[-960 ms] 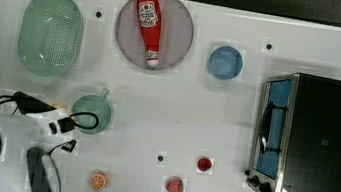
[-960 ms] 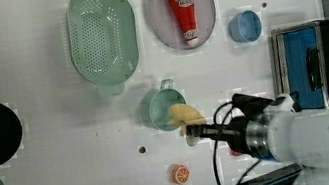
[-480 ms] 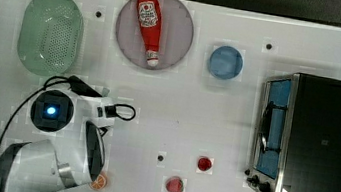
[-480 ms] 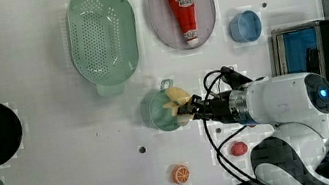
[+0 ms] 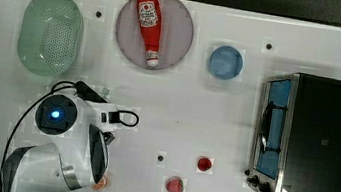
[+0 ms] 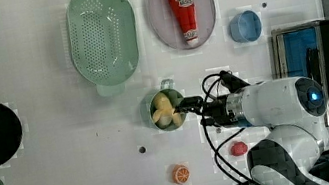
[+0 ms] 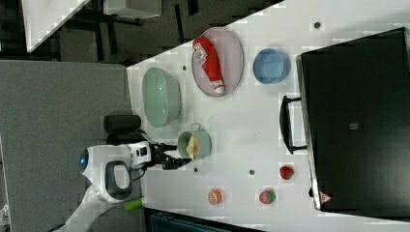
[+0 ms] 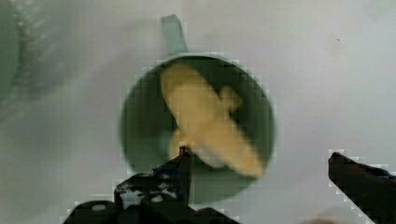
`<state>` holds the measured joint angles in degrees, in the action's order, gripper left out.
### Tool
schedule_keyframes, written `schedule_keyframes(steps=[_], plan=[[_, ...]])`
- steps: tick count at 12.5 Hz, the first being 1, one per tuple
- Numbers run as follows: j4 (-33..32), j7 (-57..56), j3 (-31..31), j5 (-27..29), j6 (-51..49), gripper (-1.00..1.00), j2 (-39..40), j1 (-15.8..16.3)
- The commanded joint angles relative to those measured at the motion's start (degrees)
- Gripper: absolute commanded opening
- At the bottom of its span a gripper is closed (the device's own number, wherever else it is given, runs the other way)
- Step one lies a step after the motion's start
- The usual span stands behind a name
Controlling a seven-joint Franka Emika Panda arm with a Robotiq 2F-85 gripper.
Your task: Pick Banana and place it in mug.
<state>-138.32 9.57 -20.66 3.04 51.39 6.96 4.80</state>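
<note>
Above the mug (image 8: 196, 126), gripper (image 8: 261, 163) spread wide, banana (image 8: 205, 121) lying inside, released.

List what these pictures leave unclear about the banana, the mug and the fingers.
- Top view: the arm covers the spot where the mug stands.
- Wrist view: the fingers are cut off by the frame edge.
- Left view: whether the banana touches the floor of the mug is hidden by the mug's wall.

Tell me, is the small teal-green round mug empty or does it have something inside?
Not empty. The pale yellow toy banana lies inside the teal-green mug, within its rim in the wrist view, with the open gripper beside it.
</note>
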Motion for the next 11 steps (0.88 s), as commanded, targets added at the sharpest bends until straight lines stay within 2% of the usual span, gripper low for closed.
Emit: schedule_keyframes(steps=[1,7,11], plan=[[4.4,2.2,1.2,1.2,-0.1,1.0,-4.1,-0.8],[18.4,0.4,12.4,0.7,-26.7,1.0,-15.2,-1.8],[28.6,0.2,19.5,-3.8,-40.2,1.0,-17.5,-2.4]])
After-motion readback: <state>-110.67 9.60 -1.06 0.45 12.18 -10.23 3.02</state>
